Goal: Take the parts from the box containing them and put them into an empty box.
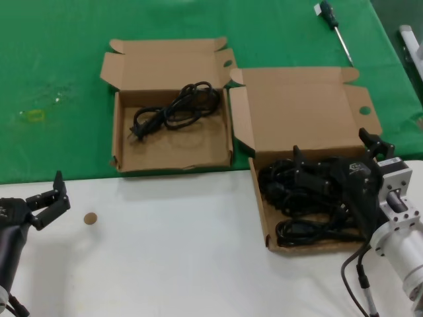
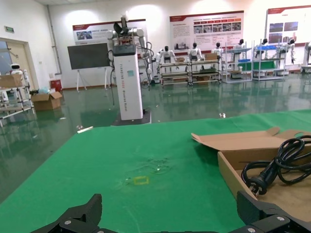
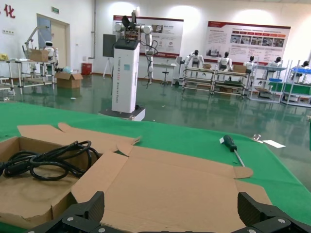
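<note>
A: Where's the right gripper (image 1: 310,173) sitting?
B: Jaws spread over the cables (image 1: 297,198) in the larger box (image 1: 301,109); one cable (image 1: 175,109) lying in the smaller box (image 1: 218,155). Left gripper (image 1: 49,198) idling, spread

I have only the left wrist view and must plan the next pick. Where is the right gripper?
Observer: The right gripper is down in the larger box, open, among the cables.
Operator: How many cables lie there?
Observer: Several tangled coils; I cannot count them.
Operator: And where does my left gripper sit?
Observer: The left gripper hangs open over the white table, short of the small box.
</note>
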Controlling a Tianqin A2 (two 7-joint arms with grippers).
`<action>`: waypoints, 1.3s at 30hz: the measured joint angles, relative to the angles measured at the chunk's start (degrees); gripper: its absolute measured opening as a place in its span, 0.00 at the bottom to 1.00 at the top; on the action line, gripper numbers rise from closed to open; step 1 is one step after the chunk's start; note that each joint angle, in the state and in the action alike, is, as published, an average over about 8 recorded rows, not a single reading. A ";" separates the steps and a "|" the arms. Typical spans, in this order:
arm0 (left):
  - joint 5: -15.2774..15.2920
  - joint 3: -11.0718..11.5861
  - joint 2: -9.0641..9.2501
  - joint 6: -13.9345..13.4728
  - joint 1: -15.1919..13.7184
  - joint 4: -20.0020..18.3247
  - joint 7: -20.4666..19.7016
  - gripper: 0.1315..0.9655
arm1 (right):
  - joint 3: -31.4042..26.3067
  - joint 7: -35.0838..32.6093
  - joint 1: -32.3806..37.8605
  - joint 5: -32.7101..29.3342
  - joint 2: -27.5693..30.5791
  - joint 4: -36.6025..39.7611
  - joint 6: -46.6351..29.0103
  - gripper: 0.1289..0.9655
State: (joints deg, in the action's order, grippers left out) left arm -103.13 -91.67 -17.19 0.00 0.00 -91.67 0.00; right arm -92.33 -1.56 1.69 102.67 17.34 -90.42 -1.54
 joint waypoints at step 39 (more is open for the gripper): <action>0.00 0.00 0.00 0.00 0.00 0.00 0.00 1.00 | 0.00 0.00 0.00 0.00 0.00 0.00 0.00 1.00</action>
State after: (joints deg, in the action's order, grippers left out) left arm -103.13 -91.67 -17.19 0.00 0.00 -91.67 0.00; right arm -92.33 -1.56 1.69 102.67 17.34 -90.42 -1.54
